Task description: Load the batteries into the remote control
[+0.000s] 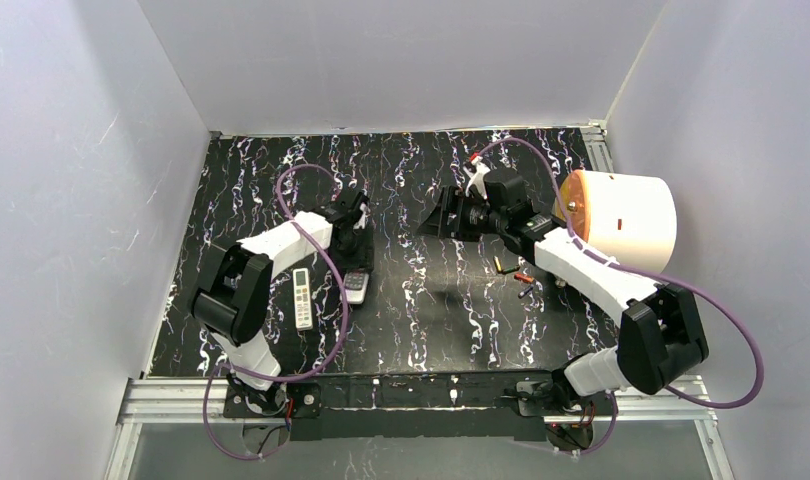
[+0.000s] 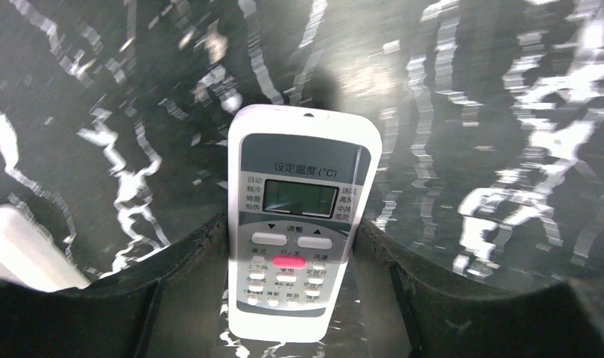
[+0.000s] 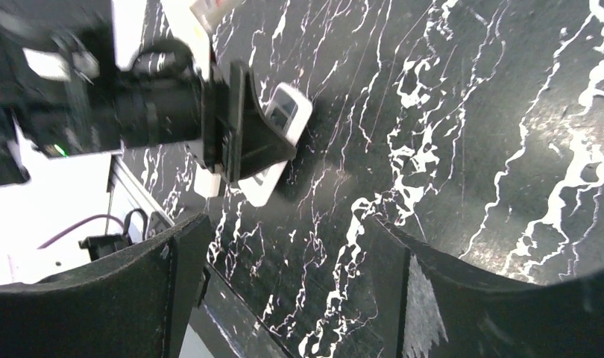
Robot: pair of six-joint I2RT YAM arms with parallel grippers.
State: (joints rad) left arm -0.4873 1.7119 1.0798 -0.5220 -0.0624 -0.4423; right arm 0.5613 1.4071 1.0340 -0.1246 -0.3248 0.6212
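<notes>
**A:** Where is the remote control [image 2: 303, 160]?

**B:** It is held over the left of the dark marbled surface [image 1: 421, 320], with its buttons and display facing up. The left end effector [image 2: 291, 235] straddles its lower half, one finger hard by each long edge. They are pressing on it.

**A:** How will it handle?

**B:** I'd judge it light, stiff plastic with smooth rounded sides that could slip. Across the narrow width looks like the right place to hold it. No battery bay shows on this face, so it is probably underneath and the body would need turning over.

**A:** And the batteries [image 1: 522, 278]?

**B:** They lie loose on the right side of the surface, well apart from the remote and just beside the right forearm. They are tiny, hard and round, so they would likely roll at a nudge. I'd pinch one across the middle of its barrel.

**A:** What about the right end effector [image 3: 288, 224]?

**B:** Its fingers are apart with nothing between them, and it hangs over bare surface near the middle.

**A:** Is anything in the way?

**B:** A second remote [image 1: 302, 298], long and white, lies just beside the first, close to the left fingers. A big cream cylinder [image 1: 631, 220] crowds the right arm near the batteries.
</notes>
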